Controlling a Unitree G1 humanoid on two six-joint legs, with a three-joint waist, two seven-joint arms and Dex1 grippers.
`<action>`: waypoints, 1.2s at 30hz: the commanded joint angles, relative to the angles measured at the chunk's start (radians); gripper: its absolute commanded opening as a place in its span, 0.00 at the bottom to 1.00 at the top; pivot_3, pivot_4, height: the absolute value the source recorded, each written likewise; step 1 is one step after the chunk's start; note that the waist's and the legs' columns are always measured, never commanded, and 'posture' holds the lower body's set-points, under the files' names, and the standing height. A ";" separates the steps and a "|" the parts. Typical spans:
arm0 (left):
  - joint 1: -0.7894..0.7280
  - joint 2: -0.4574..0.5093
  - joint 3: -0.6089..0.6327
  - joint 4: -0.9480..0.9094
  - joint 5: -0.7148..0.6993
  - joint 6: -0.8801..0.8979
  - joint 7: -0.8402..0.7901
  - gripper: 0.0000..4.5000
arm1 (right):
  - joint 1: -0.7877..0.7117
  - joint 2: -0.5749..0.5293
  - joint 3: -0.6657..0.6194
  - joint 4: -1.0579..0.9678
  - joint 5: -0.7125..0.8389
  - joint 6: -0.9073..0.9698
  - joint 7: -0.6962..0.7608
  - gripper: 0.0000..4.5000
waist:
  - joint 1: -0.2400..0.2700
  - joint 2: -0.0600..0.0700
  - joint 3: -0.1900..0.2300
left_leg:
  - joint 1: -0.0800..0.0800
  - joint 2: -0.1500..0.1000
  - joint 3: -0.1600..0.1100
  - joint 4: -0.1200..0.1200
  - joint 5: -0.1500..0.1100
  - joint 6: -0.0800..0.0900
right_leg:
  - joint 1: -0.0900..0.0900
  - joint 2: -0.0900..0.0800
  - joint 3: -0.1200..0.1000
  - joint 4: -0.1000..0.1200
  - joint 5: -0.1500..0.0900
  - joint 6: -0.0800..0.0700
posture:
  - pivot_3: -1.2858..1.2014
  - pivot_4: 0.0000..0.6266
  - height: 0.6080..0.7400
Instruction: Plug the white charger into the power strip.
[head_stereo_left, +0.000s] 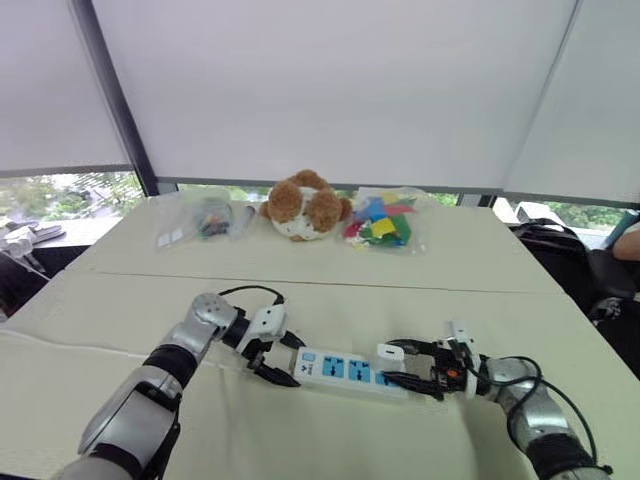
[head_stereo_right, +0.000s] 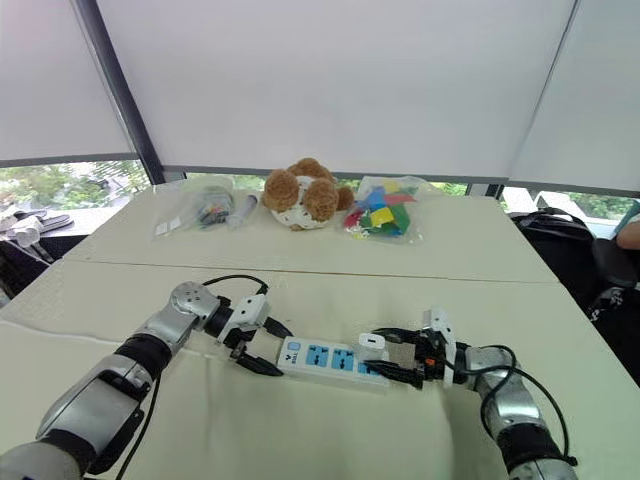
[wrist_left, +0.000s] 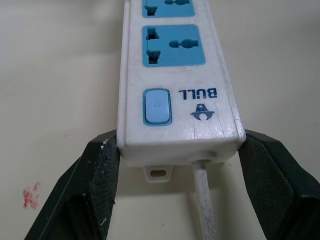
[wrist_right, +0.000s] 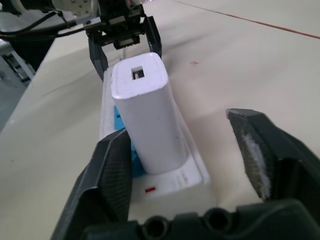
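Power strip: a long white plastic power strip (head_stereo_left: 349, 371) with blue sockets lies flat on the cream table (head_stereo_left: 480, 262), between the two arms.
Switch end of the power strip: a pale blue button (wrist_left: 157, 106) sits beside a printed "BULL" mark, and a white cord (wrist_left: 203, 200) leaves this end.
Left end effector: the left end effector (head_stereo_left: 279, 362) is closed onto the switch end of the power strip, with a black padded finger (wrist_left: 100, 172) pressed against each long side.
White charger: a white rectangular plastic charger (wrist_right: 148, 116) stands upright on the power strip at the end away from the switch. Its base is down on a blue socket and its square port faces up. Whether it is fully seated cannot be told.
Right end effector: the right end effector (head_stereo_left: 399, 365) is spread wide around the charger. One finger (wrist_right: 114, 167) is just beside the charger's side and the other finger (wrist_right: 256, 145) is well apart from it.
Beyond the power strip, at the table's far side: a brown and white plush toy (head_stereo_left: 305, 206) sits in the middle. A clear bag of coloured blocks (head_stereo_left: 381, 222) lies on its right, and a clear bag of small dark items (head_stereo_left: 200, 218) on its left.
Table beside the switch end: there is a small red smudge (wrist_left: 31, 195).
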 joint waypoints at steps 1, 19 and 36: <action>0.029 -0.025 -0.020 0.038 0.076 0.005 -0.002 0.65 | 0.079 -0.067 -0.060 -0.217 0.036 0.112 -0.065 0.67 | 0.003 0.003 0.000 | -0.002 -0.001 0.000 0.000 0.000 0.000 | -0.002 0.000 0.000 0.000 0.000 0.001 | 0.52 0.24 0.99; 0.083 -0.020 0.213 -0.215 -0.040 0.256 0.117 0.99 | 0.620 -0.342 -0.467 -0.767 0.183 0.492 -0.159 0.68 | 0.005 -0.002 0.038 | -0.031 -0.014 -0.008 0.015 0.004 -0.005 | -0.019 -0.007 -0.005 0.003 0.001 0.015 | 0.52 0.24 0.99; 0.279 -0.114 0.625 -0.523 -0.242 0.575 0.783 0.99 | 0.233 -0.033 -0.493 -0.304 0.085 0.315 -0.526 0.68 | -0.001 0.000 0.053 | -0.035 -0.015 -0.010 0.013 0.008 -0.014 | -0.022 -0.010 -0.009 0.005 0.006 0.026 | 0.52 0.24 0.99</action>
